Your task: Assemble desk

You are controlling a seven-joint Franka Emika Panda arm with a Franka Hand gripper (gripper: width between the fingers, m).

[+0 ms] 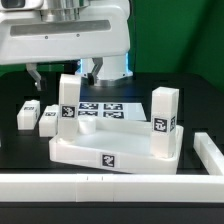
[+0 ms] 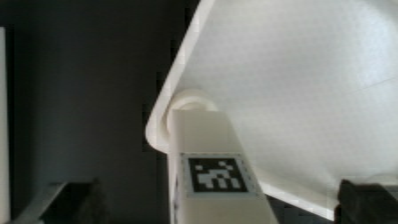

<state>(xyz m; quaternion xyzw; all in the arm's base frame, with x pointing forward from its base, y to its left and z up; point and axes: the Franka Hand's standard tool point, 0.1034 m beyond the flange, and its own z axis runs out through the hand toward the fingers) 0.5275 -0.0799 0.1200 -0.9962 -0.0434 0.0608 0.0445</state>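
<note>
The desk's white tray-like top (image 1: 115, 150) lies on the black table, and in the wrist view it (image 2: 302, 80) fills most of the picture. Two tagged white legs stand upright on it, one at the corner on the exterior view's left (image 1: 68, 105) and one at the corner on the right (image 1: 163, 122). My gripper (image 1: 60, 73) hangs just over the left one. Seen from the wrist, that leg (image 2: 217, 170) sits between my gripper's (image 2: 217, 208) dark fingertips (image 2: 71, 203). The jaws are open, with a gap on each side of the leg. Two loose legs (image 1: 27, 115) (image 1: 48, 122) lie left of the top.
The marker board (image 1: 105, 108) lies flat behind the desk top. A long white border wall (image 1: 100, 186) runs along the front and turns up the exterior view's right side (image 1: 210, 155). The arm's white body (image 1: 70, 35) fills the upper part of that view.
</note>
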